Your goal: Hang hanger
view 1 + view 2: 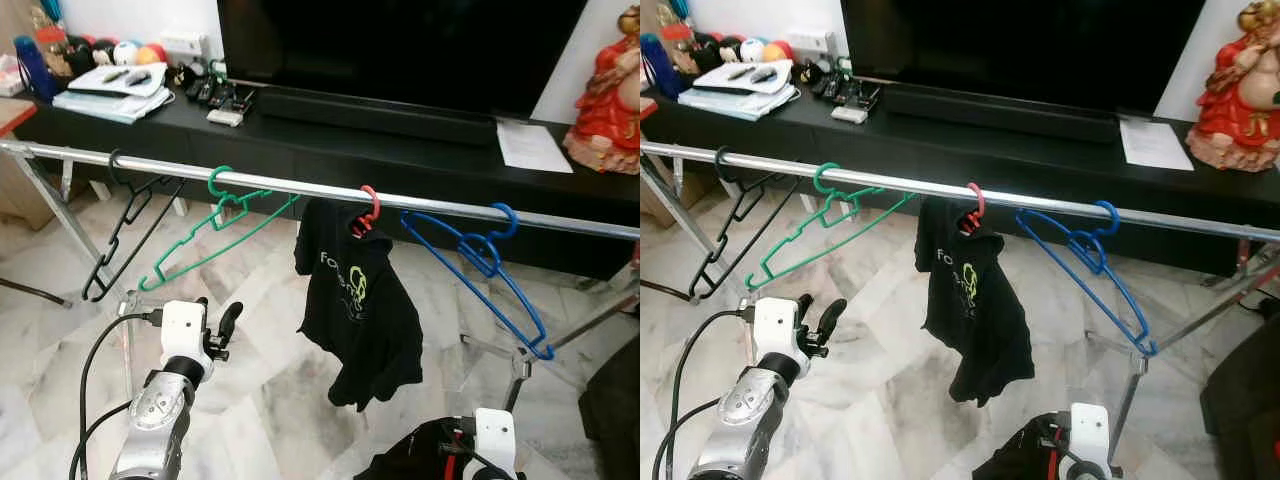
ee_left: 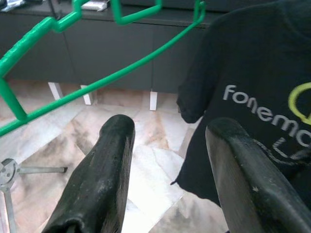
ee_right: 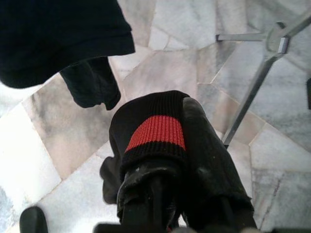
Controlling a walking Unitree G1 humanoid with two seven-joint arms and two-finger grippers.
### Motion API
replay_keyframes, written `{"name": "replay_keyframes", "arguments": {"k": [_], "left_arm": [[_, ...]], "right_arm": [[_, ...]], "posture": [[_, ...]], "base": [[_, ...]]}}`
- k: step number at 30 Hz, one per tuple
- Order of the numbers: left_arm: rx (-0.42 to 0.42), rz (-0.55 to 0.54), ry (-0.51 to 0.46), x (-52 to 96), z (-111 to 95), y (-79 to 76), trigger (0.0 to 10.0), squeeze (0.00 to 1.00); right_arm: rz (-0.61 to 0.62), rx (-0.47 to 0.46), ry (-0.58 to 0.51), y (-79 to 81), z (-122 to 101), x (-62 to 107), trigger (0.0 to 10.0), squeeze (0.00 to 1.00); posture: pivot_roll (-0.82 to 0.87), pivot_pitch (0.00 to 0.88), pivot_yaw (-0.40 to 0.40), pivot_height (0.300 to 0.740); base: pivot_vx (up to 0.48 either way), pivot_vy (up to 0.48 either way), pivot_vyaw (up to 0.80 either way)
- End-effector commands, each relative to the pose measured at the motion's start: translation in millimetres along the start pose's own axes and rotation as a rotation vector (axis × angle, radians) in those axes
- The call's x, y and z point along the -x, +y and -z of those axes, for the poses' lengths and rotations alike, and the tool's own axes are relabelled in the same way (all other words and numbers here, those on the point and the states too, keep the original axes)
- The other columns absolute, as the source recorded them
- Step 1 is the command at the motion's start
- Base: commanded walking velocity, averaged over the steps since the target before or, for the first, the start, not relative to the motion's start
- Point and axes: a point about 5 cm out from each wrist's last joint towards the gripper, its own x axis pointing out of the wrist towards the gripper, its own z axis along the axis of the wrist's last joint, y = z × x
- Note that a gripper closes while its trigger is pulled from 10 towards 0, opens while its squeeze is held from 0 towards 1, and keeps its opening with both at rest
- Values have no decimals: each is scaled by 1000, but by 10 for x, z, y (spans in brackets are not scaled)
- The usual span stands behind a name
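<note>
A silver clothes rail (image 1: 300, 187) runs across in front of me. On it hang a black hanger (image 1: 120, 235), a green hanger (image 1: 215, 235), a red hanger (image 1: 369, 208) carrying a black printed T-shirt (image 1: 355, 300), and a blue hanger (image 1: 490, 265). My left gripper (image 1: 218, 322) is raised below the green hanger, open and empty; in its wrist view the left gripper (image 2: 170, 128) faces the T-shirt and the green hanger (image 2: 97, 82). Low down, my right gripper (image 3: 172, 145) is shut on a black garment with a red stripe (image 3: 155, 131), which hangs below the T-shirt.
Behind the rail stands a long black TV cabinet (image 1: 400, 140) with a TV (image 1: 400, 50), remotes, papers (image 1: 110, 90) and a red figurine (image 1: 610, 90). The rack's metal legs (image 1: 520, 365) stand on the marble floor. A dark object (image 1: 610, 410) sits at the right.
</note>
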Motion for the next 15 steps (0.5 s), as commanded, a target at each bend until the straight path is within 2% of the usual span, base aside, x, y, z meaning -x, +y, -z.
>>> {"name": "replay_keyframes", "arguments": {"k": [1,5,9,15], "left_arm": [[3,11,-20,9,-32,-3,10000,0],[14,29,-33,12,-56,-26,10000,0],[6,116,-70,10,-146,-127,10000,0],[-20,146,-97,-25,-259,-166,10000,0]], "right_arm": [[8,2,29,-12,66,22,10000,0],[10,2,38,-12,81,27,10000,0],[13,-3,52,-7,117,39,10000,0],[15,-9,81,2,181,61,10000,0]], "posture": [[51,123,-34,740],[50,124,-35,740],[55,125,-36,740],[60,126,-35,740]], "base": [[251,0,0],[255,0,0],[0,0,0],[0,0,0]]}}
